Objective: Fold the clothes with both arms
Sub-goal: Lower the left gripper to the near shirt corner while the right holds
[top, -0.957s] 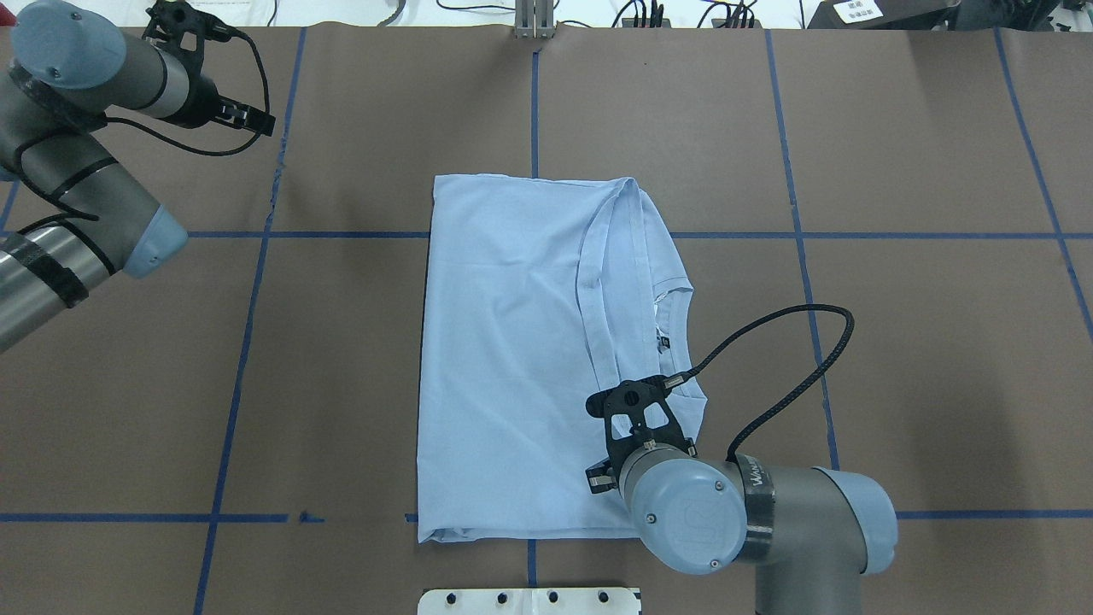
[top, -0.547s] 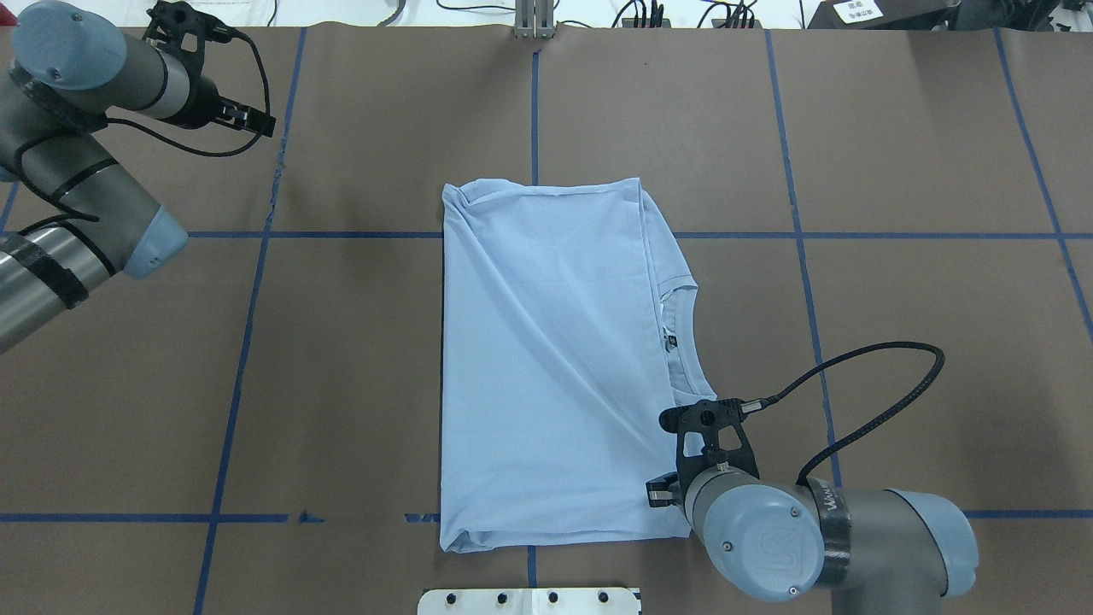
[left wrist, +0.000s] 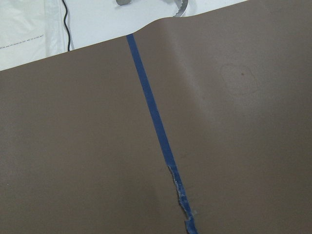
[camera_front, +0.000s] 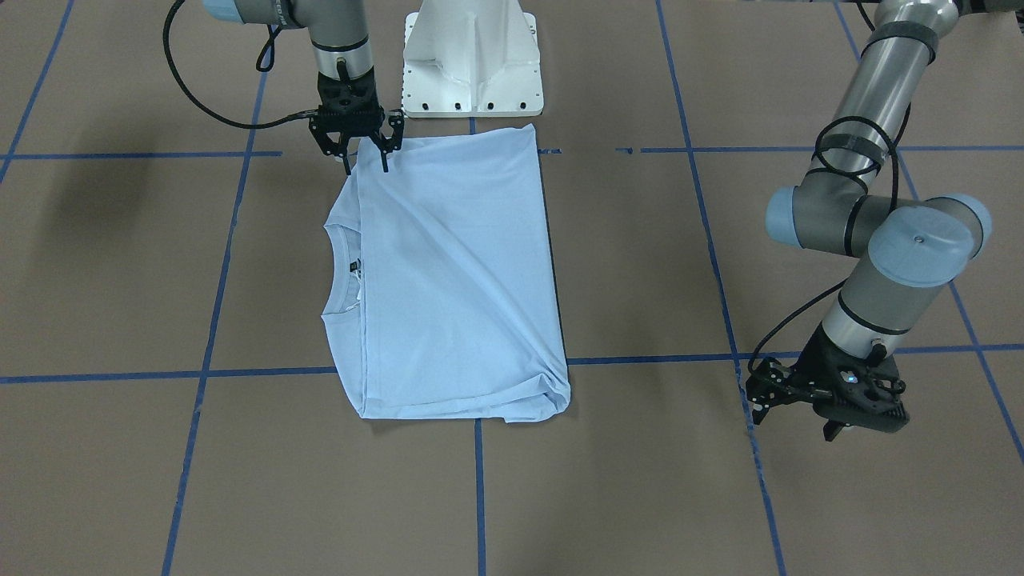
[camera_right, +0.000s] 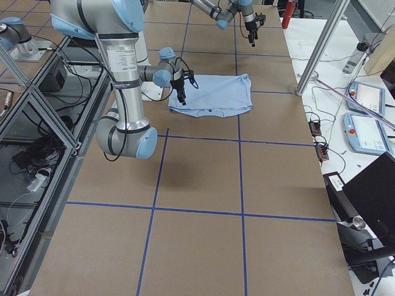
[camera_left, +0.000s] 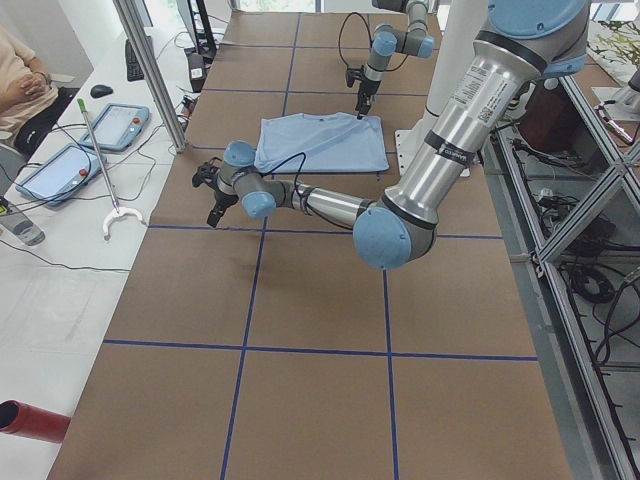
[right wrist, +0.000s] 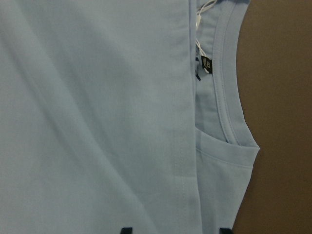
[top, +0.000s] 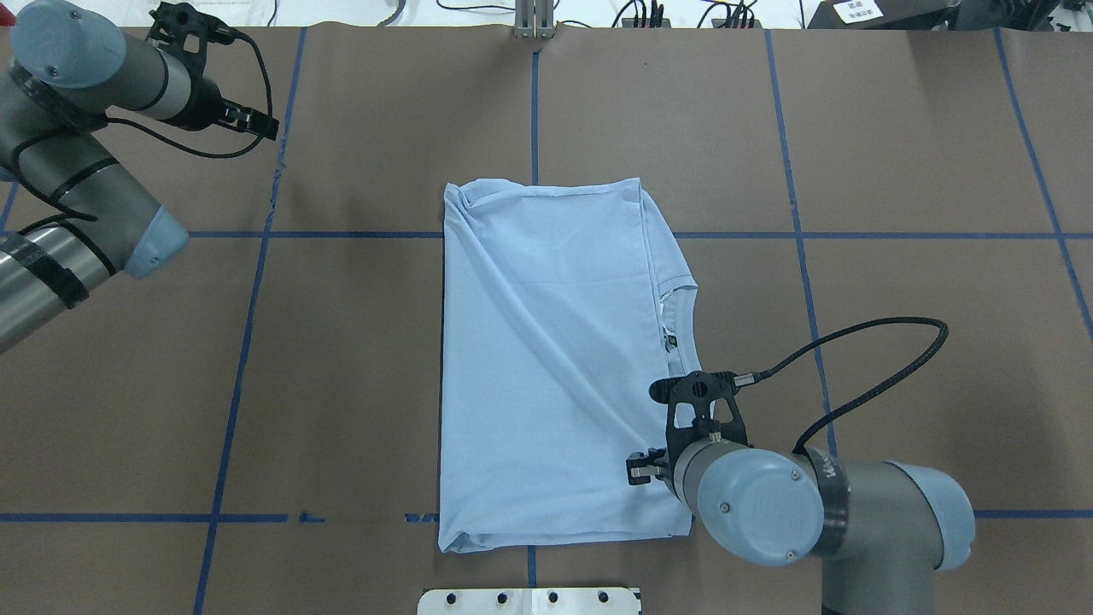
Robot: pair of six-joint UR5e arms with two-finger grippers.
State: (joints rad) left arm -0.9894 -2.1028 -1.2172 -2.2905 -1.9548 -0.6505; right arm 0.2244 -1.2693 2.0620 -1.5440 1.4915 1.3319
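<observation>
The pale blue T-shirt (top: 546,359) lies folded lengthwise into a rectangle in the middle of the table, also in the front view (camera_front: 456,272). Its ribbed collar (right wrist: 229,97) and black neck label (right wrist: 206,65) show at its right edge; the chest print is hidden. My right gripper (camera_front: 366,166) is open, pointing down over the shirt's near right corner, one fingertip (camera_front: 350,166) off the cloth's edge, holding nothing. My left gripper (camera_front: 754,400) is open and empty, low over bare table far to the left, well apart from the shirt.
The white pedestal base (camera_front: 472,56) stands just in front of the shirt's near edge. The right arm's black cable (top: 897,359) loops out to the right. Blue tape lines (left wrist: 156,131) cross the brown table cover. A seated person (camera_left: 25,85) and tablets are beyond the far side.
A second ago my right gripper carried the shirt's folded layer rightward over the collar side. Since half a second ago it has shifted slightly left and farther from the base. The left arm has not moved.
</observation>
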